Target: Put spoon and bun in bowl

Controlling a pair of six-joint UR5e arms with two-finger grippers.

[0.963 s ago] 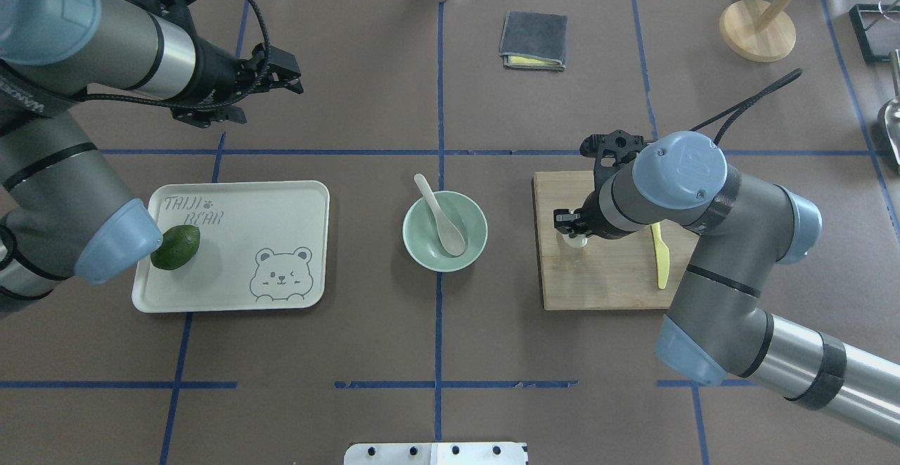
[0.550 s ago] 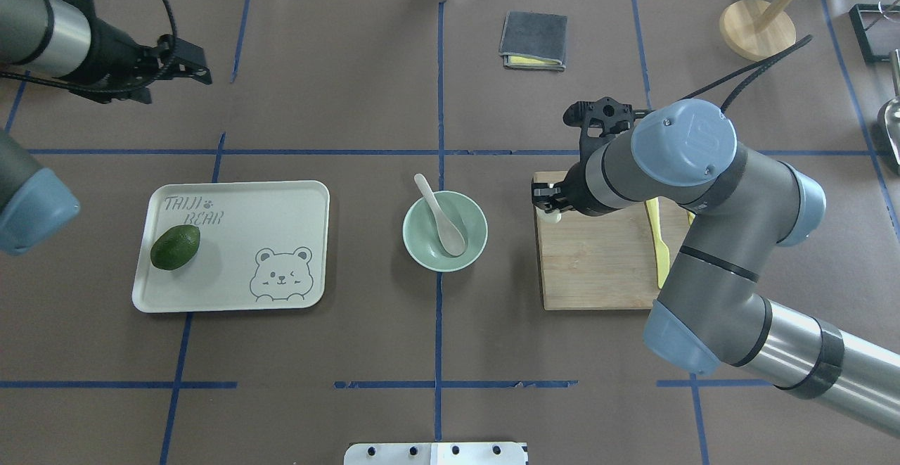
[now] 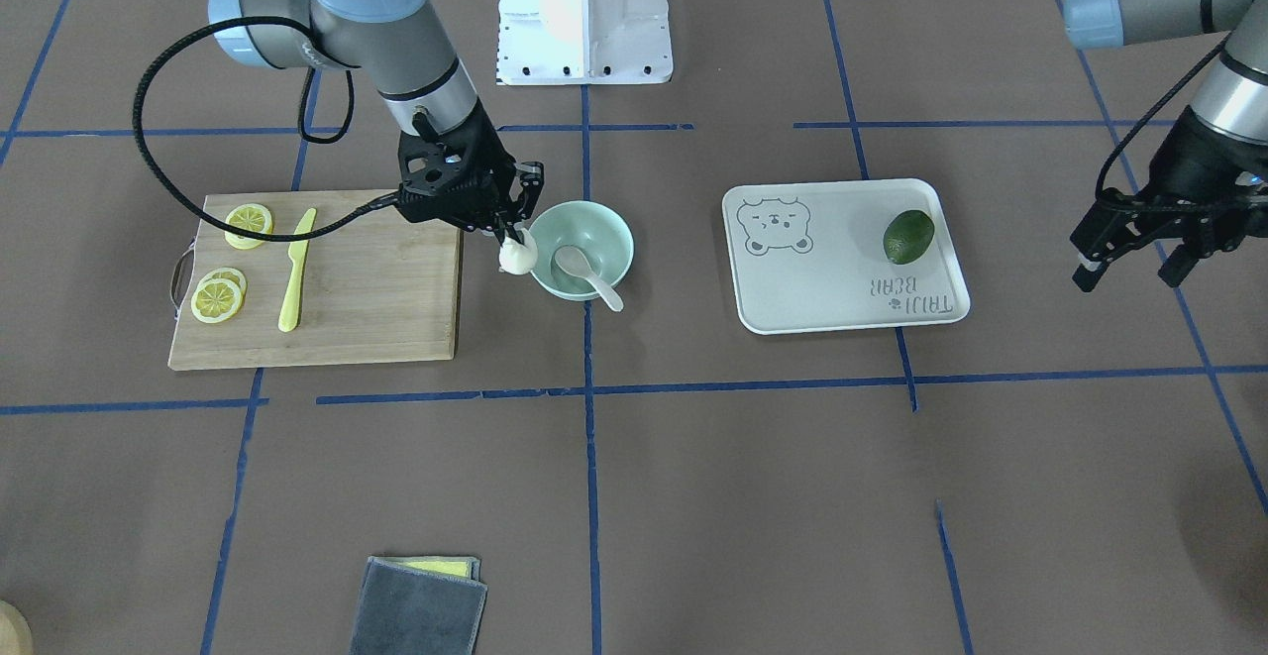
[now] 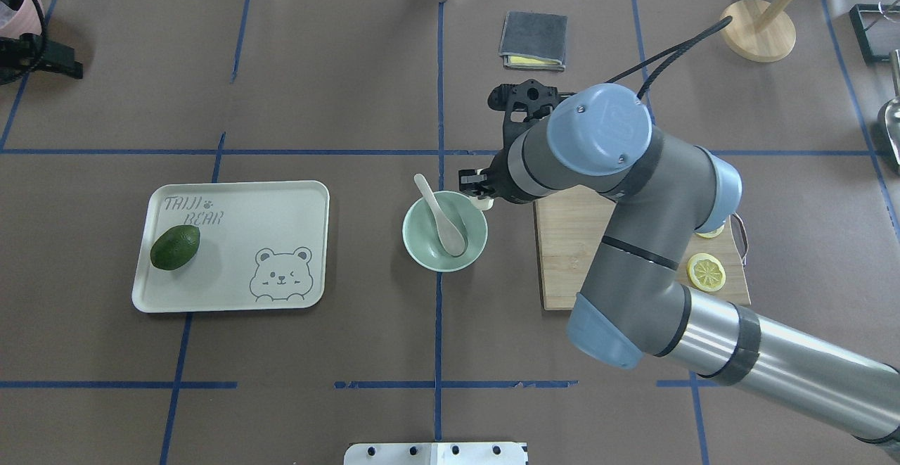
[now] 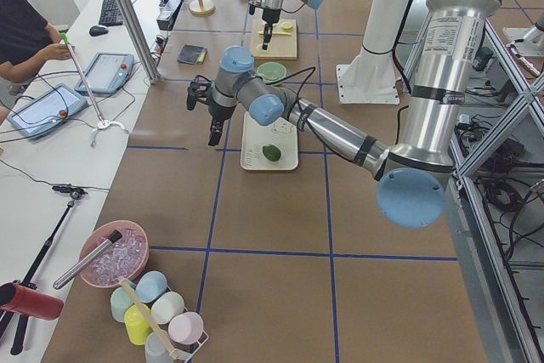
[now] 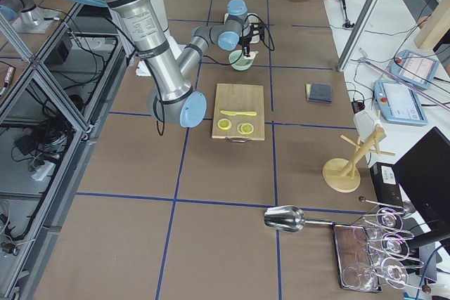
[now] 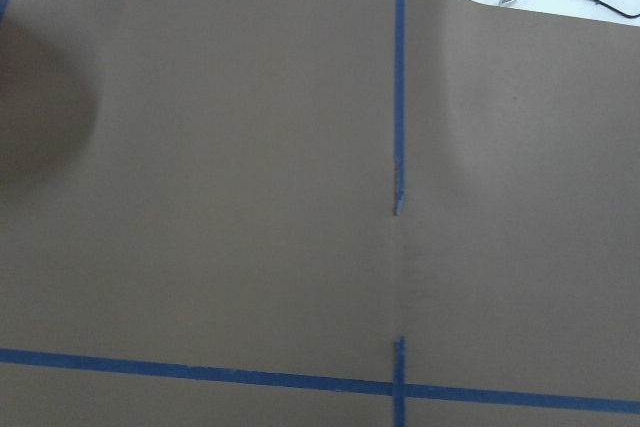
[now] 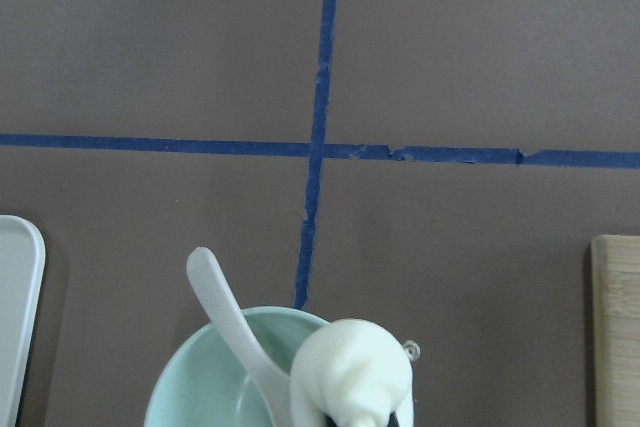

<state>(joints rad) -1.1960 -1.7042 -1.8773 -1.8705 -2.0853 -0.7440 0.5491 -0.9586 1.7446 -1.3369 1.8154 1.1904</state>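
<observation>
One tray [image 4: 281, 212] near bowl [image 4: 476, 229], seemingly "TAIJI BEAR"

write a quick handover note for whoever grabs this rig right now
Right hand: shut on the bun, held at the bowl rim on the cutting board side, not yet inside.
Left hand: open, empty, out past the tray.
Spoon: in the bowl, handle over the rim. Done.
Left to do: bring the bun over the bowl's middle and release.
</observation>
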